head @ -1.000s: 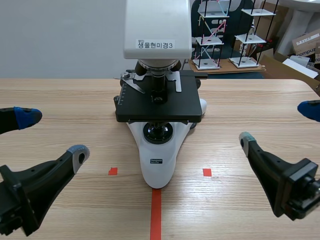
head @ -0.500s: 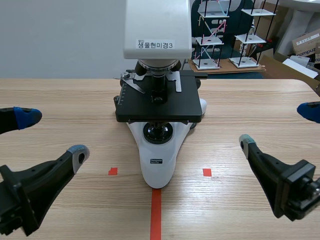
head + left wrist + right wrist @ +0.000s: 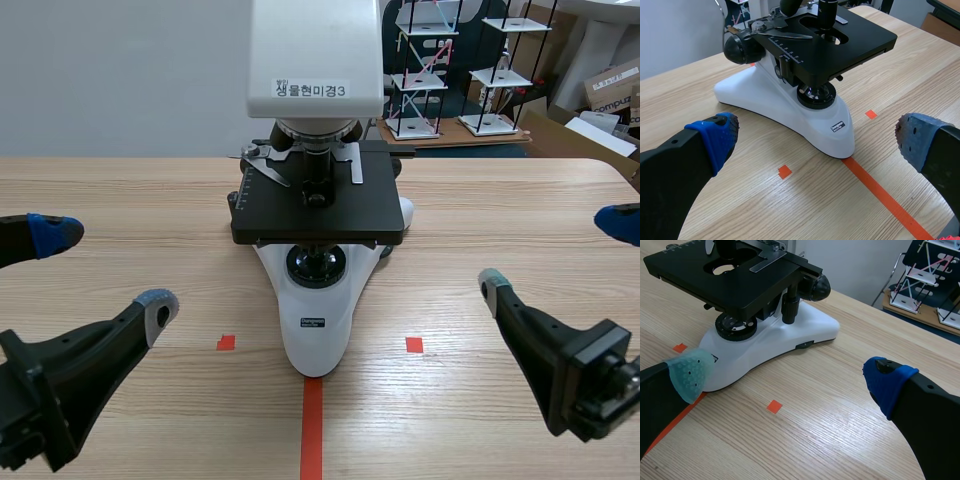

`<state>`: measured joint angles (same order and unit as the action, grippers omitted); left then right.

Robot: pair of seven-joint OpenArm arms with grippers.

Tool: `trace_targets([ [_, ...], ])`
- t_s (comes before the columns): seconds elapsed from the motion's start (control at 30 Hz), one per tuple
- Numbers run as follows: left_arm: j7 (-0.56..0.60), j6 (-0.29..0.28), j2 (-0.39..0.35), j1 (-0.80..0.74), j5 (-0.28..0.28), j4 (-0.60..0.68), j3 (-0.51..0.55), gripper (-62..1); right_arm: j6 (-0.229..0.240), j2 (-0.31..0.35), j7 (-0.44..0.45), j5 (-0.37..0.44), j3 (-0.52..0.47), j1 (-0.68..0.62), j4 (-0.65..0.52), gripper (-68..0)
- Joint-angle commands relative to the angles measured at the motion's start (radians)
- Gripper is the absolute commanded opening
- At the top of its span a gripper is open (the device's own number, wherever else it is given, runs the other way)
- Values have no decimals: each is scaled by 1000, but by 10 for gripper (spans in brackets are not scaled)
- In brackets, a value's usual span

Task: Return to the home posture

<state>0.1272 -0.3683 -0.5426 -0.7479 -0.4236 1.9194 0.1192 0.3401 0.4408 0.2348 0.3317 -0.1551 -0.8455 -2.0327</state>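
A white microscope (image 3: 315, 180) with a black stage (image 3: 318, 210) stands at the table's middle, its foot on the red tape line. My left gripper (image 3: 98, 268) hangs low at the left, open, holding nothing. My right gripper (image 3: 555, 250) hangs low at the right, also open and empty. In the left wrist view the microscope (image 3: 790, 95) lies ahead of the open left gripper (image 3: 815, 137), well apart from both pads. From the right wrist the microscope (image 3: 765, 335) sits ahead and to one side of the open right gripper (image 3: 785, 372).
The wooden table (image 3: 500, 210) stretches around the microscope. Beyond its far edge stand model racks (image 3: 460, 70) and cardboard boxes (image 3: 610, 90). Small orange-red tape squares mark the table on either side of the microscope's foot.
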Motion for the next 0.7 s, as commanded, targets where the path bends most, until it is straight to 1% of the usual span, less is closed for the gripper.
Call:
trace_targets([
  [0.0,14,-1,8,3,-7,8,5,14,-3,13,15,8,0,8,-2,4],
  [0.67,14,0,8,3,-7,8,5,14,-3,13,24,9,0,9,-2,4],
])
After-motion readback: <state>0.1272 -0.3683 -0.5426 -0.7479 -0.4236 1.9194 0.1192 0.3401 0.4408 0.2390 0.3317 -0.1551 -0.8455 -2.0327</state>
